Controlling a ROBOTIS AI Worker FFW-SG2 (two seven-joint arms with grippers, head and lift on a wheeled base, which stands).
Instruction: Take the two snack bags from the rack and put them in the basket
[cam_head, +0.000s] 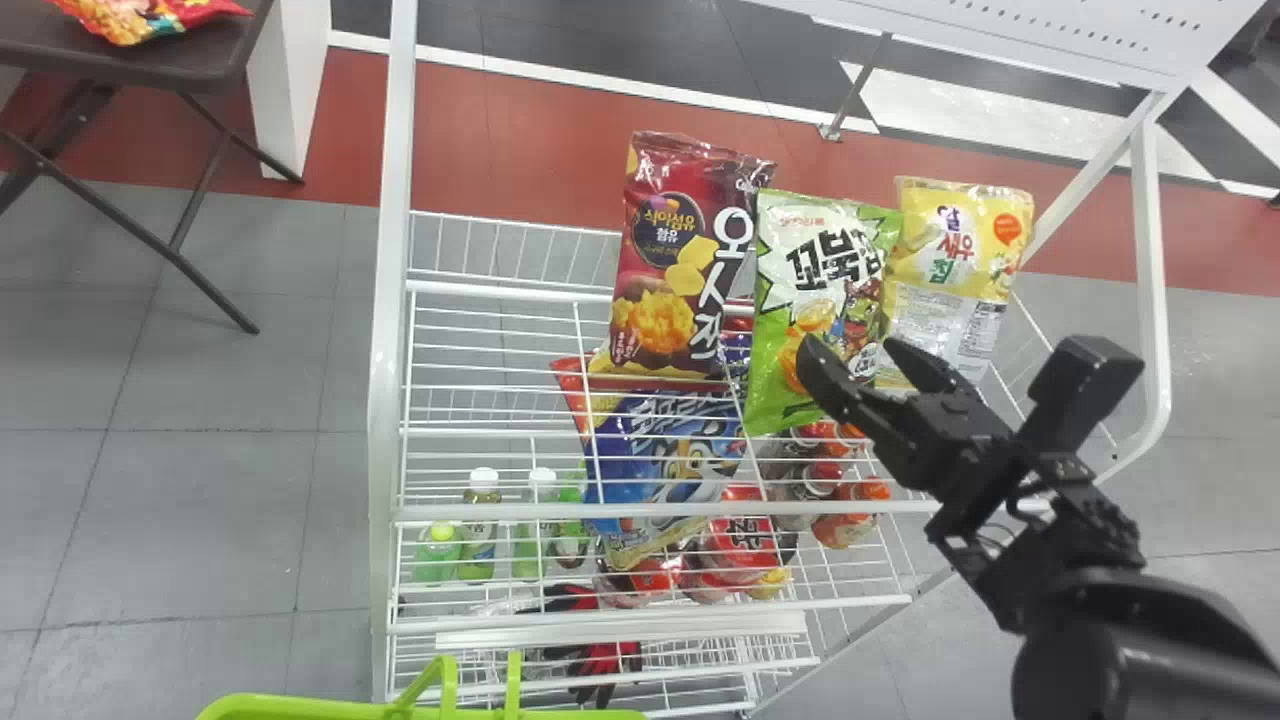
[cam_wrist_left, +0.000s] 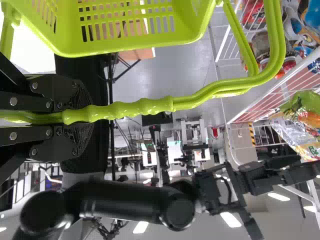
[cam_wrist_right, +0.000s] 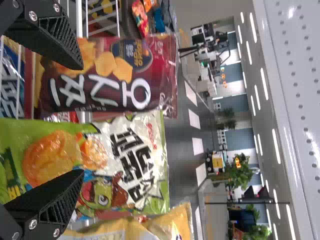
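Note:
On the rack's top shelf stand three snack bags: a dark red one (cam_head: 680, 260), a green one (cam_head: 815, 300) and a yellow one (cam_head: 955, 260). My right gripper (cam_head: 875, 365) is open in front of the green and yellow bags. In the right wrist view the fingers of my right gripper (cam_wrist_right: 82, 122) are spread wide, with the green bag (cam_wrist_right: 120, 165) and the dark red bag (cam_wrist_right: 115, 75) beyond them. The green basket (cam_head: 420, 712) is at the head view's bottom edge; in the left wrist view my left gripper (cam_wrist_left: 65, 117) is shut on the handle of the basket (cam_wrist_left: 125, 47).
The white wire rack (cam_head: 385, 400) has posts at both sides. A blue snack bag (cam_head: 665, 460), bottles and red packs are on lower levels. A dark table (cam_head: 150, 60) with a red bag stands at the far left.

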